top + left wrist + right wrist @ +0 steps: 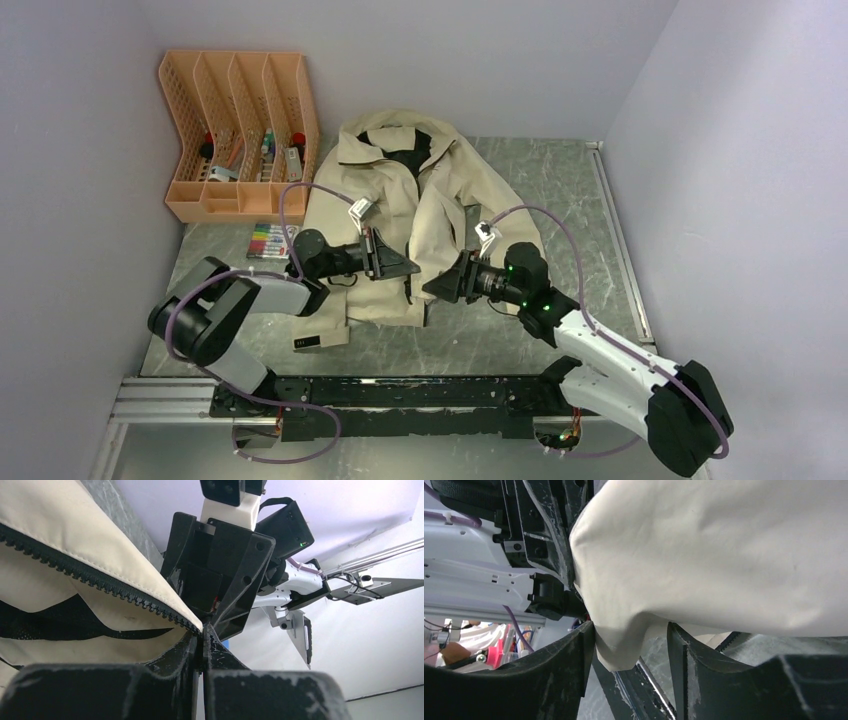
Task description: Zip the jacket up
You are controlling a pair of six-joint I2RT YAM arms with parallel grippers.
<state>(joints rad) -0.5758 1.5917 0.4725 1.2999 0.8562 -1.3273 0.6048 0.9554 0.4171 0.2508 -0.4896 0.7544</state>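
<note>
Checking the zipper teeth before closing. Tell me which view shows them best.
Left wrist: the zipper teeth run close and sharp along the jacket edge to the left gripper. Top external shows the whole jacket, teeth too small to tell; right wrist shows mostly cream fabric.

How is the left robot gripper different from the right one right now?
The left gripper has its jaws pressed shut; the right gripper has them apart. The left gripper pinches the jacket by its zipper edge; the right gripper only has cloth hanging between its jaws. Both are black and face each other at the jacket's lower front.
</note>
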